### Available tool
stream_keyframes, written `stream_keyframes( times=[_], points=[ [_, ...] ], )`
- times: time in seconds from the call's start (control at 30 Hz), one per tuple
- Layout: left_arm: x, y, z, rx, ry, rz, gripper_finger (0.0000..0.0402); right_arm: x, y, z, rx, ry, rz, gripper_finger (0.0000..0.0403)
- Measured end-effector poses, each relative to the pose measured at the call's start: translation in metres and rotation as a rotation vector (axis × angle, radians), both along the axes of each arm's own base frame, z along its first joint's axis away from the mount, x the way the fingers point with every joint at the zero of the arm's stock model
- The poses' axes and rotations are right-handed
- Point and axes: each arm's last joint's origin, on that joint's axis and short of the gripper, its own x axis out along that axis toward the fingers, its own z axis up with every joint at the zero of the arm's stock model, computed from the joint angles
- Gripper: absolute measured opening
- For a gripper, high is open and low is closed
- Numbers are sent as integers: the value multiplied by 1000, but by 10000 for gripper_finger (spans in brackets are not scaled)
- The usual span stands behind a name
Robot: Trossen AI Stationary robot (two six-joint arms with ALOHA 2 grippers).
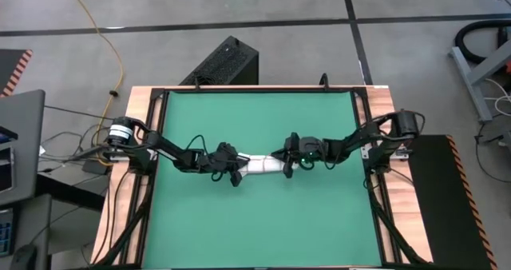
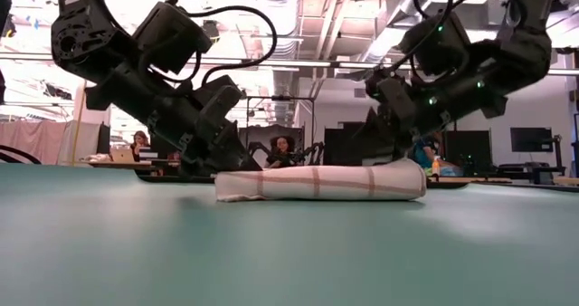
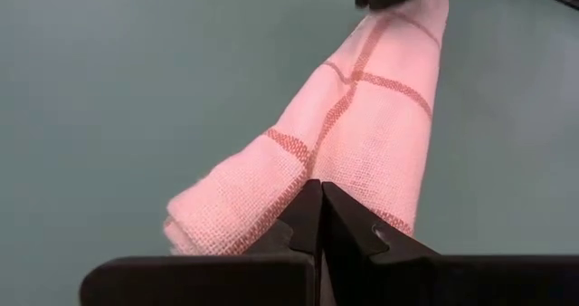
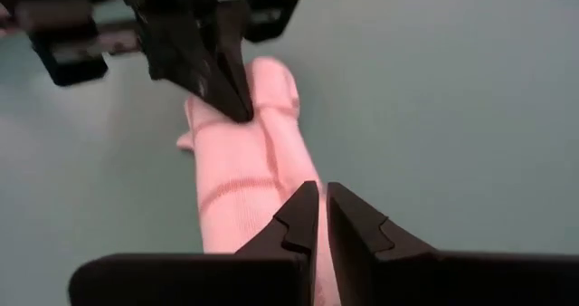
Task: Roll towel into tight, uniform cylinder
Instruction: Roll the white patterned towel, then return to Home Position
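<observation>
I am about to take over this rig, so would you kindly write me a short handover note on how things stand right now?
Left gripper: fingers shut, tips at one end of the towel; no cloth visibly pinched between them.
Right gripper: fingers nearly together with a thin gap, over the towel's other end; no grip visible.
Towel: already rolled into a short cylinder, lying mid green mat between the two grippers.
Done: the rolling itself.
Left: probably back both arms away; check that the roll looks even and holds.
</observation>
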Motion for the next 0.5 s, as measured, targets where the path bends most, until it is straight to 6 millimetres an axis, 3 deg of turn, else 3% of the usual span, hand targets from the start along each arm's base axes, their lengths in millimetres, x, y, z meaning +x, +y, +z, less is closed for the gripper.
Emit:
stream_keyframes(
  times=[0.5],
  points=[
    [-4,3,53,9,-205,50,0,-9,-9,51,-26,-198,-49,50]
  ],
)
